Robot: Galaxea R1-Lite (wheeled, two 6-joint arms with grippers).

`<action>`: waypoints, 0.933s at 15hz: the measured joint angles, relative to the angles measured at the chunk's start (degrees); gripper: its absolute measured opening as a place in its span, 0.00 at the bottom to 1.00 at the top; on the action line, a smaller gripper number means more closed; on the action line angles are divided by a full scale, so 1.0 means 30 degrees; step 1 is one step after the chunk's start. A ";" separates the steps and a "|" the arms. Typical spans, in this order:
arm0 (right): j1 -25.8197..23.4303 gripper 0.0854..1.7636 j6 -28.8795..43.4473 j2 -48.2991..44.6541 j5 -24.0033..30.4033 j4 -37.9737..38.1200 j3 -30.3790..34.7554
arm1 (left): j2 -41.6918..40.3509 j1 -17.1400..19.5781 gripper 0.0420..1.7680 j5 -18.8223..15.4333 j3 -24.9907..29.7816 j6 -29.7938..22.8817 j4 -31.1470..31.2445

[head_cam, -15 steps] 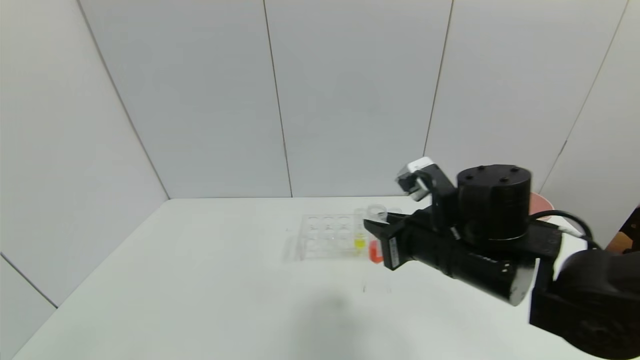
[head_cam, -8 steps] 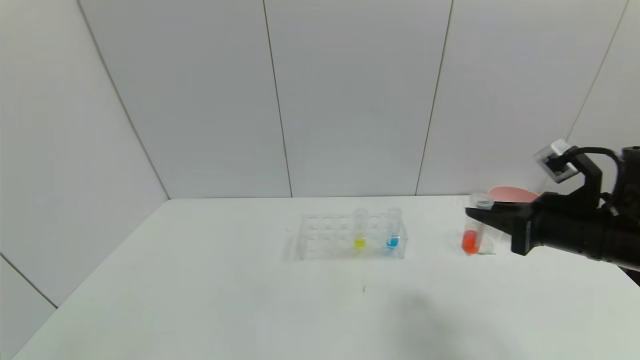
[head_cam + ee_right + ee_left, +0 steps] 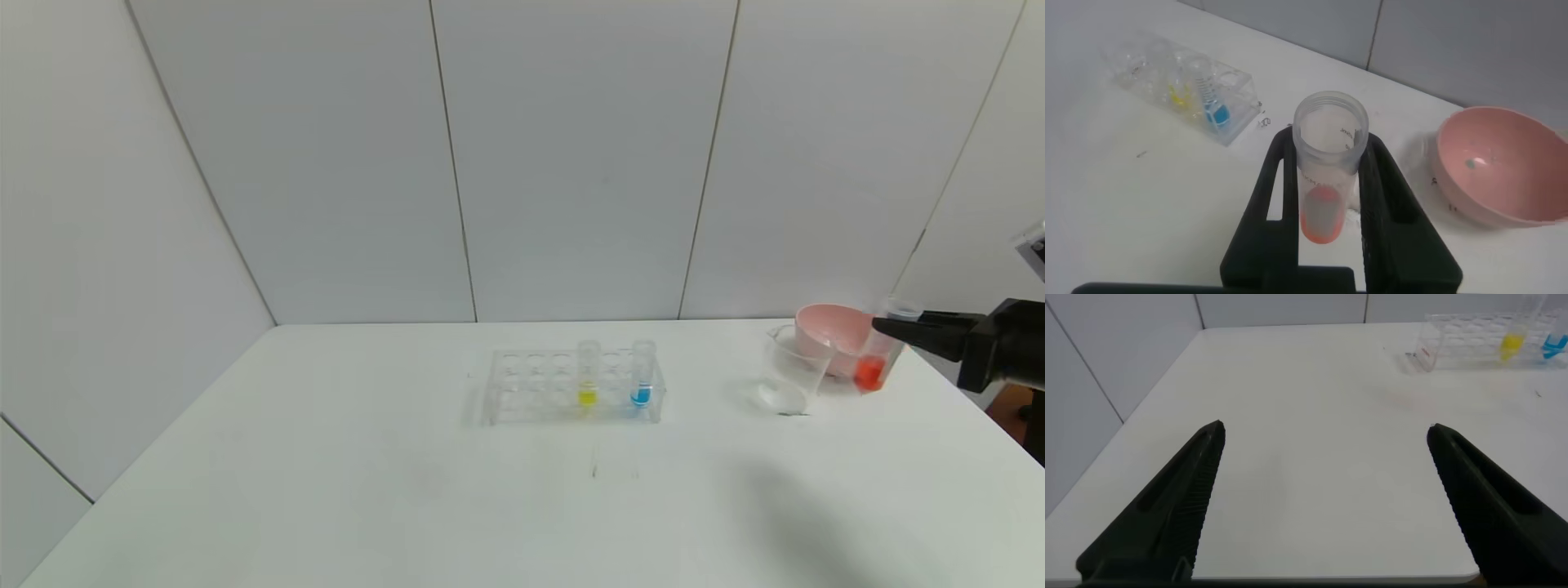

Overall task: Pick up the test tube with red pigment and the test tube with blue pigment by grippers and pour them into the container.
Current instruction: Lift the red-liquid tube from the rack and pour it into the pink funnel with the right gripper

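- Currently, the right tool (image 3: 890, 328) is clamped on the test tube with red pigment (image 3: 875, 359), gripping it near the rim; the tube hangs upright above the desk (image 3: 408, 490), in front of the pink bowl (image 3: 829, 327) and to the right of the container (image 3: 788, 371).
- Carry the tube toward the container before tilting; from the head view it sits closer to the bowl than to the beaker, so a pour from here would likely miss.
- Keep the tube upright while you travel. The red liquid fills only the bottom, so you need a steep tilt at the end, applied slowly.
- Bring the tube's mouth over the container's opening and low to its rim, then rotate the wrist; the beaker is light and clear, so avoid knocking it.
- Leave the test tube with blue pigment (image 3: 642, 377) where it stands in the clear rack (image 3: 522, 392), beside the tube with yellow liquid (image 3: 588, 377), until the red is emptied.
- The left tool (image 3: 1323, 498) stays parked with its jaws wide apart over bare desk, holding nothing.
- The right wrist view (image 3: 1329, 163) shows the tube seated between the jaws, open-mouthed and uncapped; the head view also shows it held.
- The head view alone shows the container; the right wrist view shows only the bowl and the rack.
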 joint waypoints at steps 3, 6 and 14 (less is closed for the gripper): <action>-0.1662 0.24 -0.2028 0.1248 0.1040 0.0045 -0.1048 | 0.0000 0.0000 1.00 0.0000 0.0000 0.0000 -0.0008; -0.2166 0.24 -0.3657 0.2873 0.1113 0.0967 -0.3031 | 0.0000 0.0000 1.00 0.0000 0.0000 0.0000 -0.0008; -0.0837 0.24 -0.7912 0.6705 -0.0996 1.0033 -1.2333 | 0.0000 0.0000 1.00 0.0000 0.0000 0.0000 -0.0008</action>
